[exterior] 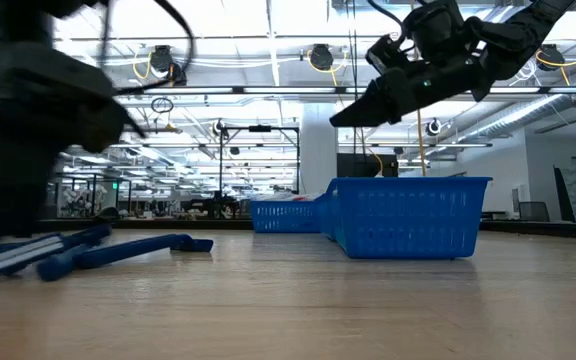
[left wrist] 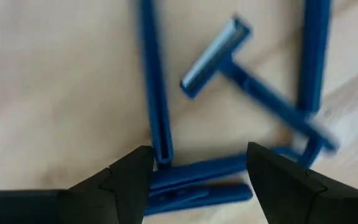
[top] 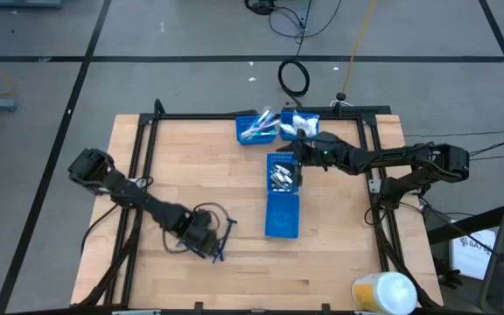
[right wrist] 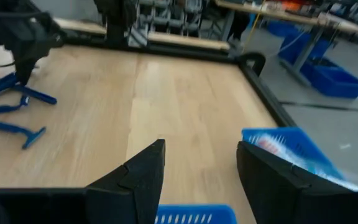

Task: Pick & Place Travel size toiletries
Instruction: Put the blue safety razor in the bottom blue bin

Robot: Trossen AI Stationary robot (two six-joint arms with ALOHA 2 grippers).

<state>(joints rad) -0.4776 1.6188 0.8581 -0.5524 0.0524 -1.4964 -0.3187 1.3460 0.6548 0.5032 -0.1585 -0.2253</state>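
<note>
Left claw (top: pixel 210 242) sits low near the front edge of the bench (top: pixel 191 166), left of centre, right over the pile of dark blue razors (left wrist: pixel 241 68). Left wrist view: both fingers (left wrist: pixel 126 180) spread wide, nothing between them yet, a cluster of handles (left wrist: pixel 194 177) lying crosswise directly under the gap. One razor with its head visible lies angled further out, other handles cross it.

Step in hand looks like grabbing one razor from the pile. To do it well: pick a single handle, not the crossed bunch; turn the wrist so the fingers straddle the handle across its width; come down until the tips nearly touch the wood, then close. The stacked handles under the gap risk a double pick or a slip.

Middle of bench: two blue bins end to end, front to back, silvery tubes (top: pixel 280 178) in the far one, near one bare. Two more blue bins (top: pixel 256 129) at the back edge, holding white and light-blue sticks and white packets (top: pixel 303 122).

Right claw (top: pixel 303 156) hovers high above the far end of the bin of tubes; right wrist view shows its fingers (right wrist: pixel 138 177) parted, holding nothing.
</note>
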